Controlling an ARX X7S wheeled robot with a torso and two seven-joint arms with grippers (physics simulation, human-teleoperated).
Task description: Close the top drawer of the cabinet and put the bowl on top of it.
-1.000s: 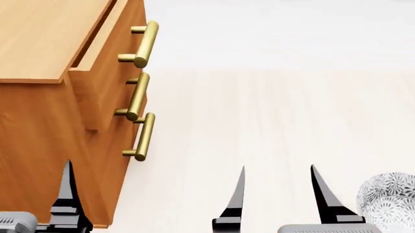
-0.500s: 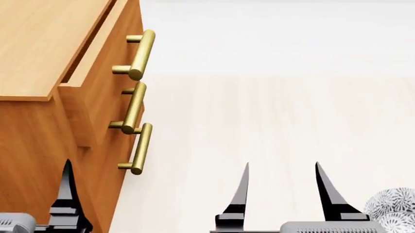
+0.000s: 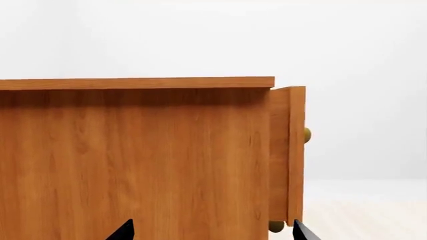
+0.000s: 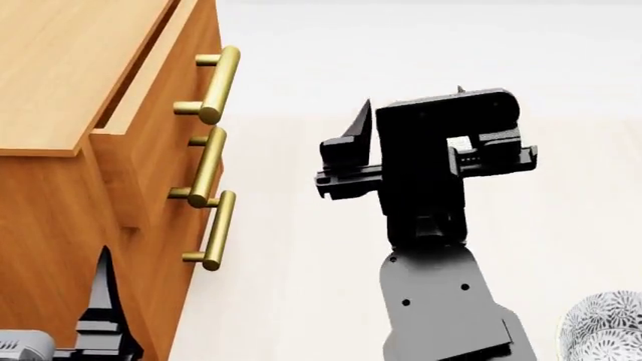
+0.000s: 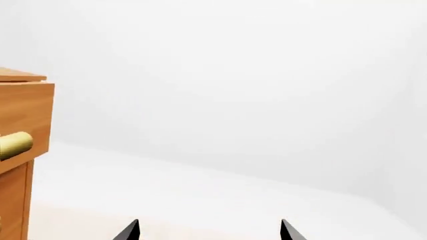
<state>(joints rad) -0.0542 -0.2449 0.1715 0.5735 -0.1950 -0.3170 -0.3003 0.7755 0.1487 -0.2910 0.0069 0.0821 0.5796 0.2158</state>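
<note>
1. In the head view the boxy orange-brown wood-grain cabinet (image 4: 60,75) filled the left side, and its top drawer (image 4: 150,113), the uppermost front with a cylindrical brass bar handle (image 4: 216,84), stood pulled out from the body, a dark gap showing behind its front.
2. The right gripper (image 4: 411,120) was raised at mid-frame on its black and grey arm, apart from the handles, its pointed black fingers spread wide with nothing between them.
3. The right wrist view gave only the drawer's corner (image 5: 27,125) and a brass handle end (image 5: 15,144) at one edge, with two separated fingertips (no bowl there).
4. The left gripper (image 4: 101,301) sat low beside the cabinet's side; the left wrist view showed its two tips wide apart, released, facing the side panel (image 3: 133,160) with the drawer front (image 3: 288,155) jutting past it.
5. Only the head view caught the round white ceramic bowl with dark floral pattern (image 4: 607,331), on the pale floor (image 4: 301,301) at the lower right corner, well apart from the cabinet.
</note>
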